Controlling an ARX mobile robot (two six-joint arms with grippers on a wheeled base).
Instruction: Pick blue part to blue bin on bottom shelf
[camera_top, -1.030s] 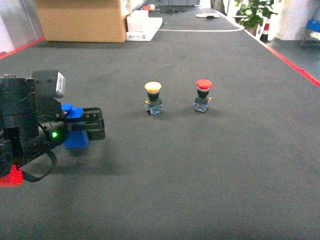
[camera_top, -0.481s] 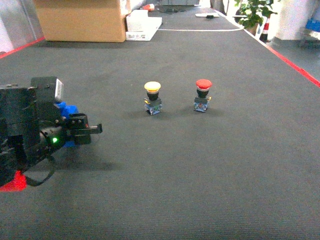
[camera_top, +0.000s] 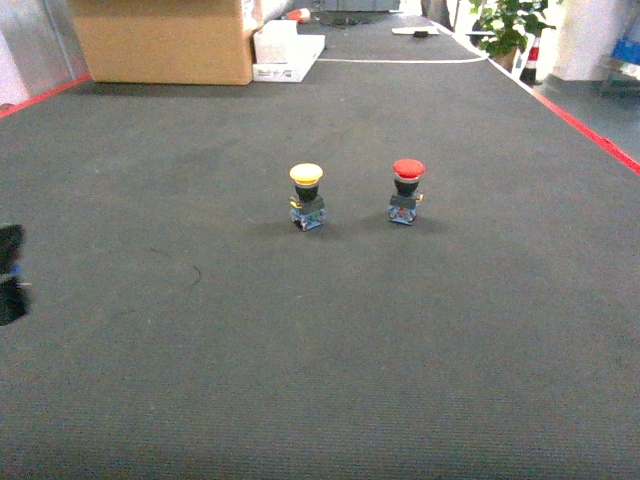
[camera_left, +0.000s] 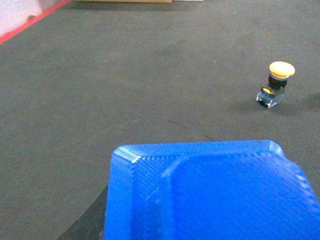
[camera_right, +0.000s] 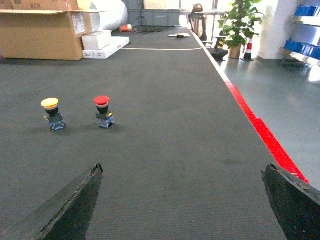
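A wide dark table top is seen, bordered by a red line (camera_right: 252, 120) on the right; much open room is left for moving. A cardboard box (camera_top: 165, 40) is placed far behind. The blue part (camera_left: 210, 192) is seen close under the left wrist camera, carried; the left hand is pinched on it. It is judged light, stiff and smooth, best held across flat sides. The right hand (camera_right: 185, 200) is spread. Two buttons, yellow (camera_top: 306, 195) and red (camera_top: 405, 189), are standing apart.
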